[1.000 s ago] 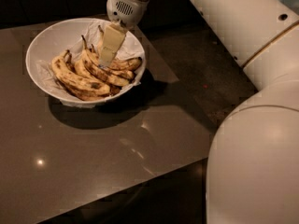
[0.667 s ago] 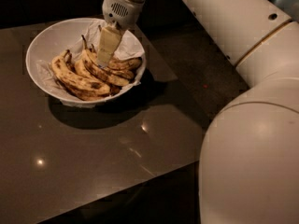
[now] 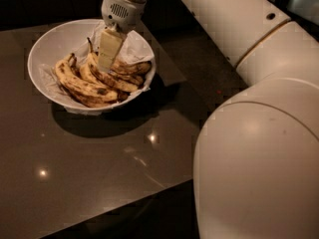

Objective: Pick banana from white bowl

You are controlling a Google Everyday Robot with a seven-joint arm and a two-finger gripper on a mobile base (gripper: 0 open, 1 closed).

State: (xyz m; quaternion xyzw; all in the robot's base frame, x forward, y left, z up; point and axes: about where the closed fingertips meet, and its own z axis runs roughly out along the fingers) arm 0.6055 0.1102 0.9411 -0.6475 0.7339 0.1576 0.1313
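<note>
The white bowl [image 3: 49,40] with its crinkled liner stands at the back left of the dark table. Several spotted yellow bananas lie in it. The banana [image 3: 115,80] with the long thin stem curves through the middle of the pile, its stem pointing up and back. My gripper [image 3: 105,65] reaches down from above into the bowl, and its tip is right on or against this banana near the stem end. The gripper hides part of the banana.
The glossy dark table [image 3: 94,168] reaches to a front edge at the lower left and a right edge beside the bowl. My large white arm [image 3: 259,133] fills the right side of the view. The other spotted bananas [image 3: 79,86] lie on both sides of the gripper.
The gripper has moved slightly left and lower into the bowl, onto the bananas. The arm's elbow has swung closer and fills more of the view. The bananas have not visibly moved.
</note>
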